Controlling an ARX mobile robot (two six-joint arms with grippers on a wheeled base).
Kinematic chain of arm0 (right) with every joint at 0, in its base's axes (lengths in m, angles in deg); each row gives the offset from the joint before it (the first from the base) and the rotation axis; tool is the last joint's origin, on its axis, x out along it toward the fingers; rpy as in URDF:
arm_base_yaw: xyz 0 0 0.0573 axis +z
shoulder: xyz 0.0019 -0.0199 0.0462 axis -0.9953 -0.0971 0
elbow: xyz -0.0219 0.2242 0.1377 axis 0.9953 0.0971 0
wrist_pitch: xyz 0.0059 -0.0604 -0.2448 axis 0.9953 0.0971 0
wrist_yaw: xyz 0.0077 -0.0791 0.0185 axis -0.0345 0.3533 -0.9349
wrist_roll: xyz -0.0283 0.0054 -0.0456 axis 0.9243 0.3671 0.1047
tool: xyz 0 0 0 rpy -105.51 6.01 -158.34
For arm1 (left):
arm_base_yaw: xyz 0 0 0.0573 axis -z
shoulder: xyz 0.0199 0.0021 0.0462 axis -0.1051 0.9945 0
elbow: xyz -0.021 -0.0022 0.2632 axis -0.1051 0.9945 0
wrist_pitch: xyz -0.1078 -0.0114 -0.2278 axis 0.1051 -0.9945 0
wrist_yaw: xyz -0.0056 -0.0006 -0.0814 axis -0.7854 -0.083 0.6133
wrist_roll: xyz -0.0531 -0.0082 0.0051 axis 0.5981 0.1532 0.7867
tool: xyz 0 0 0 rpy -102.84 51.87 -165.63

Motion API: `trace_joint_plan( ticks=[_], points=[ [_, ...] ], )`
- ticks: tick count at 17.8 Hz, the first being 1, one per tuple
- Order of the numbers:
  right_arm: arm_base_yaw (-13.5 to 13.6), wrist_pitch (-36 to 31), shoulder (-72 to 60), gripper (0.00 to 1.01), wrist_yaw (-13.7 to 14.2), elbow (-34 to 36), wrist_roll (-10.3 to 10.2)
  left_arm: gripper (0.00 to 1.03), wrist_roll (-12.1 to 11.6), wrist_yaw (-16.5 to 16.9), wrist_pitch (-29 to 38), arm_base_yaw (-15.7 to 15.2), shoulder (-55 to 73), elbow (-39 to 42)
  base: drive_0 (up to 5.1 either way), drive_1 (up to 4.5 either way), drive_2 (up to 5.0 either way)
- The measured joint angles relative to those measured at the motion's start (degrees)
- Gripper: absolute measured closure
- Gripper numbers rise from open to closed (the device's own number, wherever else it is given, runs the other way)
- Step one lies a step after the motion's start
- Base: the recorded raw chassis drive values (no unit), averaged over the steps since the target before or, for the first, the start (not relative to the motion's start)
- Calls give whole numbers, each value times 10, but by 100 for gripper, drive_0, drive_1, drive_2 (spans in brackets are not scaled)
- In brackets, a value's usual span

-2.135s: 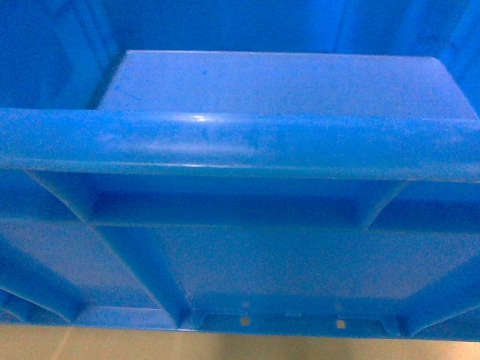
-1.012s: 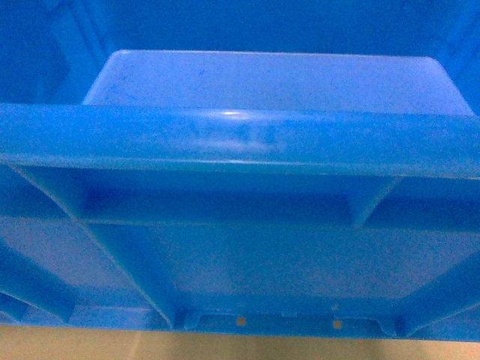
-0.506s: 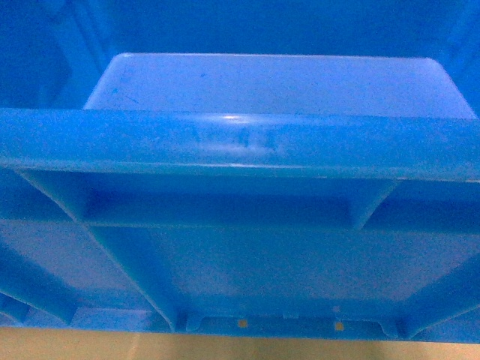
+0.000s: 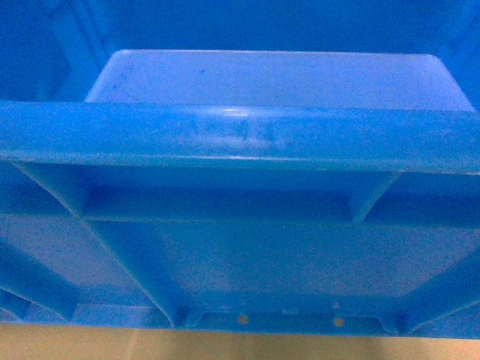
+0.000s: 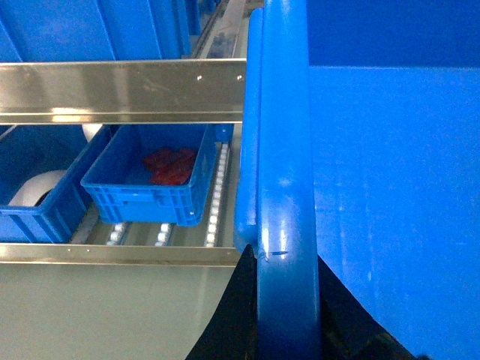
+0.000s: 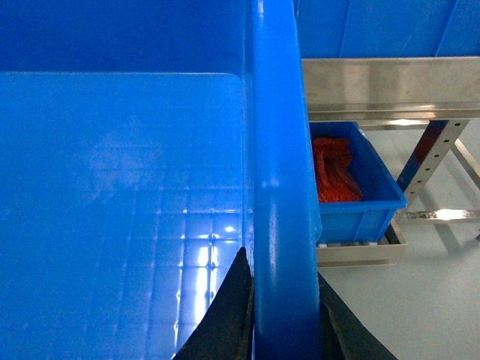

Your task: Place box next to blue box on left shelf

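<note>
The box, a large bright-blue crate (image 4: pixel 240 135), fills the head view with its thick near rim and ribbed wall. My left gripper (image 5: pixel 283 259) is shut on its left rim (image 5: pixel 281 150), black fingers (image 5: pixel 236 307) on either side. My right gripper (image 6: pixel 281 266) is shut on its right rim (image 6: pixel 277 150), above the smooth inner floor (image 6: pixel 120 187). A smaller blue box (image 5: pixel 150 180) holding red items sits on the left shelf's white rollers (image 5: pixel 214 202), just left of the held crate. The right wrist view shows a blue box (image 6: pixel 352 187) with red contents.
A steel rail (image 5: pixel 120 90) crosses above the roller level, with more blue crates (image 5: pixel 90 26) on top. Another blue crate with a white roll (image 5: pixel 37 195) sits further left. A perforated steel rack leg (image 6: pixel 431 161) stands at the right. Grey floor (image 5: pixel 112 315) lies below.
The crate's near rim has levelled and shifted slightly in the head view, and more of its inner floor shows at the left. Both grips look unchanged.
</note>
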Motion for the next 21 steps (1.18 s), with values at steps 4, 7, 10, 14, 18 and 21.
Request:
trace_joint_plan(
  ticks=[4,7,10,14,18,21],
  points=[
    [0,2,0,91,0,0,0,94,0,0,-2,0,0,0,0,0,0],
    [0,2,0,91,0,0,0,94,0,0,-3,0,0,0,0,0,0],
    [0,3,0,91,0,0,0,94,0,0,-2,0,0,0,0,0,0],
    [0,3,0,91,0,0,0,94,0,0,-3,0,0,0,0,0,0],
    [0,2,0,91,0,0,0,94,0,0,-2,0,0,0,0,0,0],
    [0,2,0,91,0,0,0,94,0,0,-2,0,0,0,0,0,0]
  ],
)
